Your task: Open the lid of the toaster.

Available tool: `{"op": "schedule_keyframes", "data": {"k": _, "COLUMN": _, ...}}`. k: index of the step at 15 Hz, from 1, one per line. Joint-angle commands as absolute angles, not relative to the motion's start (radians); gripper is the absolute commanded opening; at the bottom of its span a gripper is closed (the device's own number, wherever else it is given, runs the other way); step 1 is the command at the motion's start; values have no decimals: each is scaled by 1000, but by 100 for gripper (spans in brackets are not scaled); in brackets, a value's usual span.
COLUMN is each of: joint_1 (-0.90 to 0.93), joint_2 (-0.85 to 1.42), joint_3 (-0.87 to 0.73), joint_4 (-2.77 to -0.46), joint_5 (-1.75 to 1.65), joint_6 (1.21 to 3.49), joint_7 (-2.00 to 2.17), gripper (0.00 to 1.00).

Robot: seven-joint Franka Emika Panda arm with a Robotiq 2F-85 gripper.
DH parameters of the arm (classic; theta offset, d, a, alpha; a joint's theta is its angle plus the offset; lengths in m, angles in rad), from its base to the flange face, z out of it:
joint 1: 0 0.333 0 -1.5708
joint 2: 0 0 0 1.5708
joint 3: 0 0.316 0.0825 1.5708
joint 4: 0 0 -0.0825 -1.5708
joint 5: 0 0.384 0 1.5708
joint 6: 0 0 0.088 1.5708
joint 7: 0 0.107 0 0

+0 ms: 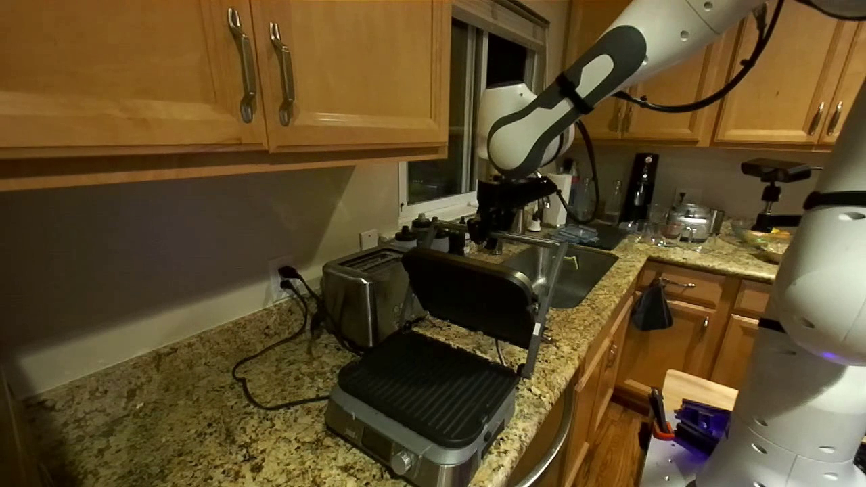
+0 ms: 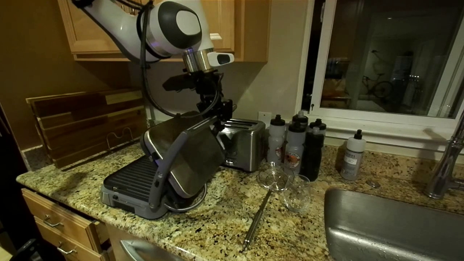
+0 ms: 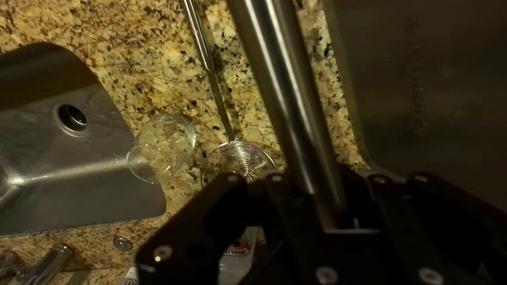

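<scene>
Toaster lid (image 1: 467, 294): one plate, raised and tilted at the rear of the toaster, a low contact grill on the granite counter (image 2: 214, 232). Its outer face is brushed silver with rounded corners; the lower cooking plate (image 2: 131, 177) is black and ribbed. Two grey side arms (image 1: 544, 312) carry one cylindrical metal handle bar (image 3: 292, 99). The gripper (image 3: 327, 179) sets one black finger (image 3: 392, 209) on each side of this bar, the pair parted by at least its width; whether they press on it cannot be made out. One boxy chrome slot toaster (image 1: 352, 311) stands just beside the lid, partly hidden by it. Beyond it are five clustered capped bottles (image 2: 294, 143) and a sixth bottle (image 2: 353, 159) apart. One clear glass (image 2: 297, 197) and one long-handled metal utensil (image 3: 218, 97) with a coiled-wire disc are near the sink (image 2: 380, 217). One black cord (image 1: 270, 408) loops across the counter.
</scene>
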State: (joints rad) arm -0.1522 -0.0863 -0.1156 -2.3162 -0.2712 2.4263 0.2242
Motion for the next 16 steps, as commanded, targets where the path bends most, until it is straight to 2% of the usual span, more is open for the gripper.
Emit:
{"op": "schedule_keyframes", "data": {"k": 1, "joint_1": -178, "joint_2": -71, "joint_3": -152, "joint_4": -2294, "joint_5": -289, "joint_6": 2461, "joint_7": 130, "gripper": 4}}
{"op": "schedule_keyframes", "data": {"k": 11, "joint_1": -182, "joint_2": -18, "joint_3": -189, "joint_4": -2258, "joint_5": -307, "joint_6": 2466, "joint_7": 30, "gripper": 4}}
{"op": "schedule_keyframes", "data": {"k": 12, "joint_1": -183, "joint_2": -13, "joint_3": -190, "joint_4": -2255, "joint_5": -302, "joint_6": 2458, "joint_7": 16, "gripper": 22}}
{"op": "schedule_keyframes", "data": {"k": 13, "joint_1": -183, "joint_2": -13, "joint_3": -191, "joint_4": -2253, "joint_5": -301, "joint_6": 2449, "joint_7": 14, "gripper": 36}}
{"op": "schedule_keyframes", "data": {"k": 16, "joint_1": -184, "joint_2": -35, "joint_3": -198, "joint_4": -2264, "joint_5": -305, "joint_6": 2437, "joint_7": 8, "gripper": 54}}
